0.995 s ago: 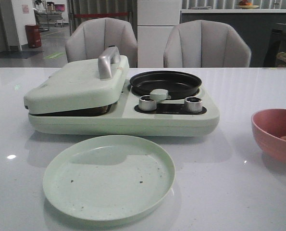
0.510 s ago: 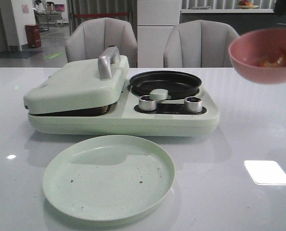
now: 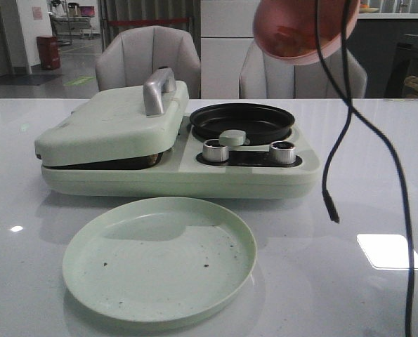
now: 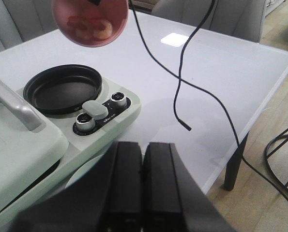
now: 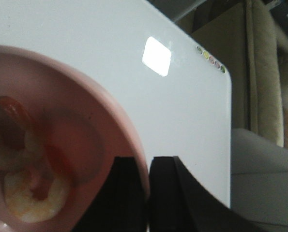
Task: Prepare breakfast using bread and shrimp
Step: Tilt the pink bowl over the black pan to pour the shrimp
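Note:
My right gripper (image 5: 147, 166) is shut on the rim of a pink bowl (image 5: 110, 125). The bowl (image 3: 303, 31) hangs tilted high above the black round pan (image 3: 242, 121) of the pale green breakfast maker (image 3: 173, 175). Shrimp (image 5: 30, 193), orange-pink and white, lie in the bowl and also show in the left wrist view (image 4: 91, 27). My left gripper (image 4: 144, 159) is shut and empty, high over the table near the green plate (image 3: 159, 258). The bread is out of view; the grill lid (image 3: 110, 126) is down.
A black cable (image 3: 367, 133) dangles from the right arm over the table's right half, its loose end (image 3: 333, 210) hanging beside the maker. Two knobs (image 3: 216, 150) sit at the maker's front. Two grey chairs (image 3: 149, 60) stand behind the table. The table edge (image 4: 260, 111) is near the left gripper.
The pink bowl rose off the table at the right, then moved left and higher, now tilted above the pan. The cable has swung into view.

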Action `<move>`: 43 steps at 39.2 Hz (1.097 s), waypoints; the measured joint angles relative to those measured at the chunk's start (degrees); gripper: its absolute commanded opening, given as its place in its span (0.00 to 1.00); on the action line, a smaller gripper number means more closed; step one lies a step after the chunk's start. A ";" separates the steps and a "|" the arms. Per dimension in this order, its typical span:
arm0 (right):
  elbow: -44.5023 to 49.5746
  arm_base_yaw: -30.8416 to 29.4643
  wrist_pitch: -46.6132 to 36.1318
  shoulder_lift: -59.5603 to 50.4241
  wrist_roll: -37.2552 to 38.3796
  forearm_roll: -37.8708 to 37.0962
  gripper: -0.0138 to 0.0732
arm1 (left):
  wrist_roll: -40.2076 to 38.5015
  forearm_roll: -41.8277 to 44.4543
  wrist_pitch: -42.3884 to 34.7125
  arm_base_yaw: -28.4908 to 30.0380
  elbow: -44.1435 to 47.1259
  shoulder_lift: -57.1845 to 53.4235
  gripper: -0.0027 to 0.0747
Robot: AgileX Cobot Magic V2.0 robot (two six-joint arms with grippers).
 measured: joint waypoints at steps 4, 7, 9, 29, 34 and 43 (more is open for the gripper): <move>-1.15 2.52 0.35 2.97 2.94 -6.62 0.18 | 0.00 0.00 0.00 0.00 0.00 0.00 0.16; -1.38 4.01 0.94 4.72 4.57 -11.98 0.18 | 0.00 0.00 0.00 0.00 0.00 0.00 0.16; -1.38 5.01 1.76 5.97 5.69 -16.31 0.18 | 0.00 0.00 0.00 0.00 0.00 0.00 0.16; -1.99 9.98 6.13 13.08 9.71 -44.68 0.18 | 0.00 0.00 0.00 0.00 0.00 0.00 0.16; -3.79 10.15 6.32 13.08 9.71 -45.61 0.18 | 0.00 0.00 0.00 0.00 0.00 0.00 0.16; -7.47 10.25 6.55 13.08 9.36 -46.14 0.18 | 0.00 0.00 0.00 0.00 0.00 0.00 0.16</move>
